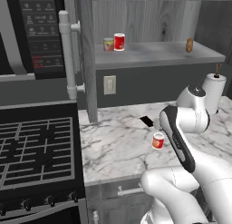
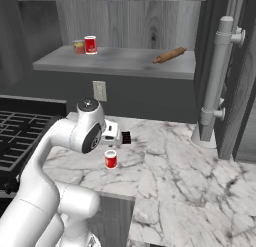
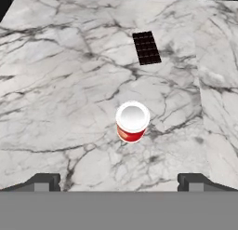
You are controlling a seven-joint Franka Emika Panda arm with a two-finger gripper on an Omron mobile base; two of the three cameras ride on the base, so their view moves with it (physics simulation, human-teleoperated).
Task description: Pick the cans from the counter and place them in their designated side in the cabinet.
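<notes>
A: Why is the gripper point(image 3: 119, 181) above the can point(image 3: 132, 121)?
B: Lining up a top grasp, I'd judge; its fingers are spread wide, empty. The can stands upright on the counter point(image 3: 56, 84).
A: Anything nearby?
B: A dark chocolate bar point(image 3: 147, 48) just beyond it; a red can point(image 1: 119, 41) and a tan-banded can point(image 1: 108, 44) already occupy the cabinet shelf point(image 1: 149, 53), a brown object point(image 1: 189, 45) at its far end

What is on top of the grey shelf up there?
On the shelf stand a plain red can and a yellowish banded can, side by side. A brown rolling pin lies at the other end.
</notes>
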